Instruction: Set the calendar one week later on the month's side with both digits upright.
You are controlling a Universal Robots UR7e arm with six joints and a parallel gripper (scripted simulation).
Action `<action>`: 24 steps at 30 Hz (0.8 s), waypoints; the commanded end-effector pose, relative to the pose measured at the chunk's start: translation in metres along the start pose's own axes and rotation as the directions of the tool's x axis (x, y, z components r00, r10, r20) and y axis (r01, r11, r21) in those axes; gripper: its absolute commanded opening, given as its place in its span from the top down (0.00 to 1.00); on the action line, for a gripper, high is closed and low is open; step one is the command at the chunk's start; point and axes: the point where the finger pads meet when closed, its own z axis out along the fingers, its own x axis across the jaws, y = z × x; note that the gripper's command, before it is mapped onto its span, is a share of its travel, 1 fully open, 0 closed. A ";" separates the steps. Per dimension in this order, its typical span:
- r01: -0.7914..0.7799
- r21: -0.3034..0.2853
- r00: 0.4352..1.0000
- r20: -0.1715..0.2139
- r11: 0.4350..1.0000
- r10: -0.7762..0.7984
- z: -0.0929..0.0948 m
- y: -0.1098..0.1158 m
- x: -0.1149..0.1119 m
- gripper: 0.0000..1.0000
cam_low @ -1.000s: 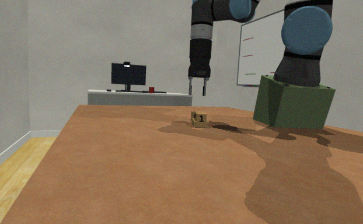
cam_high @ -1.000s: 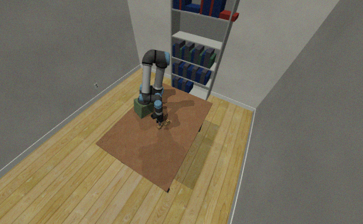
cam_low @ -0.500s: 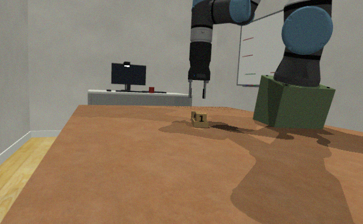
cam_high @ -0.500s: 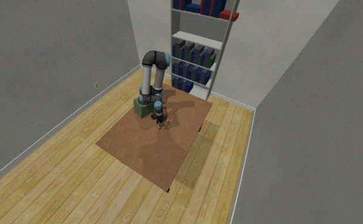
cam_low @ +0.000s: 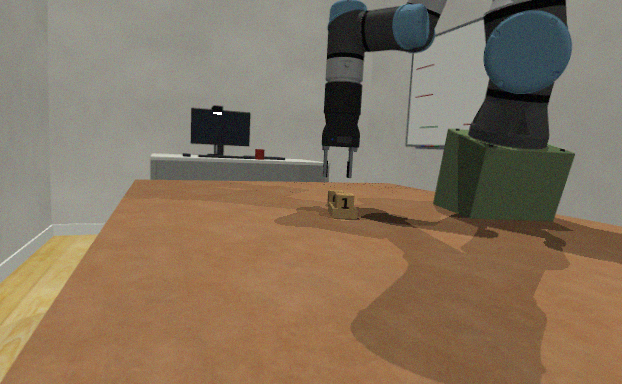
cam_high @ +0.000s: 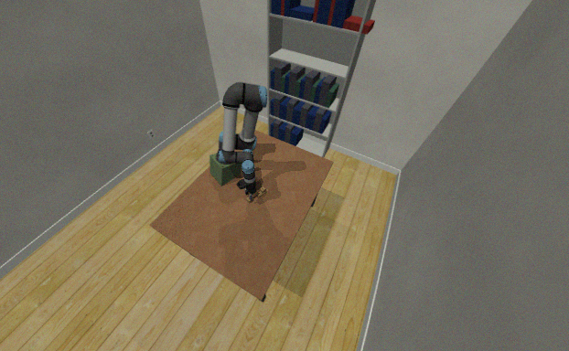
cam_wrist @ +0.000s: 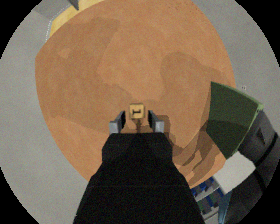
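Observation:
The small wooden block calendar (cam_low: 343, 205) (cam_high: 257, 194) (cam_wrist: 136, 112) stands on the brown table (cam_low: 220, 280). In the exterior view one cube face shows a black 1 and the tray's low front lies below it; the other cube is turned away and its digit is not readable. My gripper (cam_low: 337, 169) (cam_wrist: 136, 115) hangs straight above the calendar, fingers pointing down, open and empty, with a clear gap to the cubes. In the wrist view the calendar shows between the fingertips.
The arm's green base block (cam_low: 500, 175) (cam_high: 221, 170) stands on the table right of the calendar. A bookshelf (cam_high: 313, 73) stands behind the table. A low white desk with a monitor (cam_low: 220, 127) is far behind.

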 end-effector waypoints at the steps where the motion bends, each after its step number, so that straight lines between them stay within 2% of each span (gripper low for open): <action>1: 0.000 0.000 1.000 0.001 1.000 0.000 0.009 0.000 0.000 0.10; 24: 0.000 0.000 1.000 0.001 1.000 0.000 0.021 -0.001 0.000 0.10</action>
